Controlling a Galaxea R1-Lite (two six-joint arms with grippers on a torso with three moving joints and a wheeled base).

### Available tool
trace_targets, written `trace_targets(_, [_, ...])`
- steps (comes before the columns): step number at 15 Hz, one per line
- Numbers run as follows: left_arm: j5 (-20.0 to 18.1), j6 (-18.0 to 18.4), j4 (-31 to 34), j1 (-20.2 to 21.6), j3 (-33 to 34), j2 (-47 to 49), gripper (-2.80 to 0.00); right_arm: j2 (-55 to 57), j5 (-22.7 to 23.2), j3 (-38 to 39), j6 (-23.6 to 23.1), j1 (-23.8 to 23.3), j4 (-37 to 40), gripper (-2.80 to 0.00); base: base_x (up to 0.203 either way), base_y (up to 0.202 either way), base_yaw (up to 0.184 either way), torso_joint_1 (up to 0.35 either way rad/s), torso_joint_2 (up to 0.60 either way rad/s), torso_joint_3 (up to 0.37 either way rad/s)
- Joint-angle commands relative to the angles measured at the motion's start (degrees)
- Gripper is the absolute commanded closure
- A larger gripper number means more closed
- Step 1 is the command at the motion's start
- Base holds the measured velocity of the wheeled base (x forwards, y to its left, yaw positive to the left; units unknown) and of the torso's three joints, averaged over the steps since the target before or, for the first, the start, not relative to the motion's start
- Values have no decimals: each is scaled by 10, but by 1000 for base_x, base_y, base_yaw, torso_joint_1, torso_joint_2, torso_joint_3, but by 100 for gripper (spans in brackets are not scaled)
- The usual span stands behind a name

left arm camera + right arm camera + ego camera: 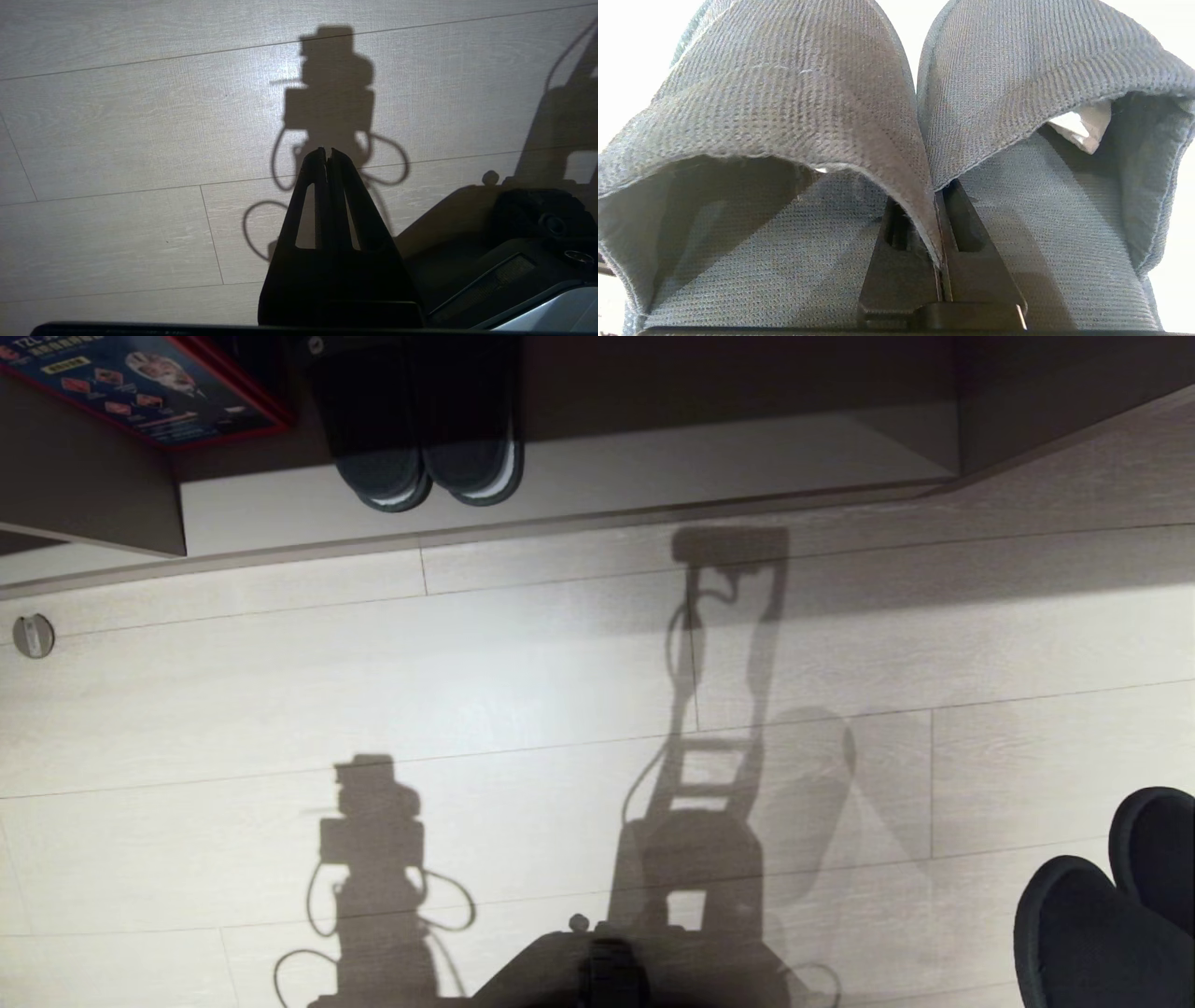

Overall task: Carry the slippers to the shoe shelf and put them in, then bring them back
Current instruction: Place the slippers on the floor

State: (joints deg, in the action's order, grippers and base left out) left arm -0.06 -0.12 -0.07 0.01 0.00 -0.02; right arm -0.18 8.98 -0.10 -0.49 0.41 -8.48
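The right tool (pixel 941 233) pinches the slippers' (pixel 1106 905) inner edges together; the shoe shelf (pixel 579 485) lies ahead and leftward of them, toes pointing toward it; the left tool (pixel 327 156) hangs clenched, empty

head view: high, looking steeply down at the plank floor (pixel 467 691); shoe shelf (pixel 653 467) along the far edge.
left wrist view: behind the left end effector (pixel 327 154), facing down at the floor from above.
right wrist view: behind the right end effector (pixel 941 224), very close on the slippers (pixel 808 116), which fill the frame.
shared: head and left wrist both catch the same arm shadow (pixel 373 840) on the floor.
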Motion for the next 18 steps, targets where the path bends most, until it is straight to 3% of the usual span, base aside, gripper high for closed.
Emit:
trace_targets(1, [0, 0, 0, 0, 0, -1, 0, 1, 1, 0, 0, 0, -1, 0, 0, 0, 0, 0, 0, 0])
trace_targets(3, [0, 0, 0, 0, 0, 0, 0, 1, 9, 0, -3, 0, -3, 0, 0, 0, 0, 0, 0, 0])
trace_targets(7, [0, 0, 0, 0, 0, 0, 0, 1, 101, -6, -4, 0, 6, 0, 0, 0, 0, 0, 0, 0])
trace_targets(8, [0, 0, 0, 0, 0, 0, 0, 1, 100, -6, -4, 0, 6, 0, 0, 0, 0, 0, 0, 0])
trace_targets(10, [0, 0, 0, 0, 0, 0, 0, 1, 61, -5, -6, 0, 2, 0, 0, 0, 0, 0, 0, 0])
trace_targets(13, [0, 0, 0, 0, 0, 0, 0, 1, -75, 0, -27, 0, 26, 0, 0, 0, 0, 0, 0, 0])
trace_targets(18, [0, -1, 0, 0, 0, -1, 0, 1, -89, 0, -36, 0, 87, 0, 0, 0, 0, 0, 0, 0])
